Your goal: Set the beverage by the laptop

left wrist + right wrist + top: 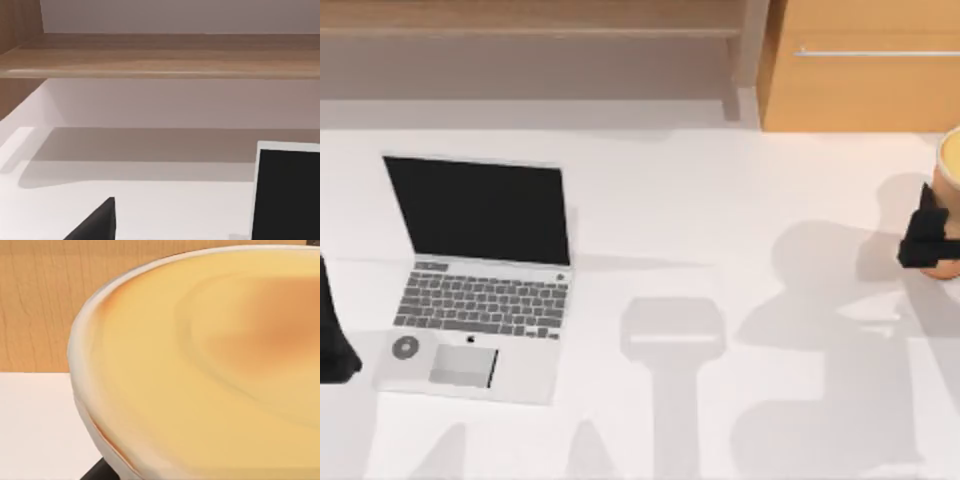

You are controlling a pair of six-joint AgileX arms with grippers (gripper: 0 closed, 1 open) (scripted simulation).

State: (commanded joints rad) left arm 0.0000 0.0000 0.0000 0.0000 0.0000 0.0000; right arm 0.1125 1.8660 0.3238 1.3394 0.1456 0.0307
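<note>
The laptop (480, 285) lies open on the left of the white table, with a black screen, grey keys and a round sticker; its screen edge (287, 192) also appears in the left wrist view. The beverage (950, 170), an orange-tan cup with a yellow top, stands at the table's far right edge, cut off by the picture. My right gripper (932, 238) is shut around the cup's side. In the right wrist view the cup's yellow-orange top (210, 365) is very close. My left gripper (335, 340) is parked at the left edge, beside the laptop.
A wooden shelf (530, 25) runs along the back and a wooden cabinet (860, 70) stands at the back right. The white tabletop (720, 200) stretches bare between the laptop and the cup, crossed by arm shadows.
</note>
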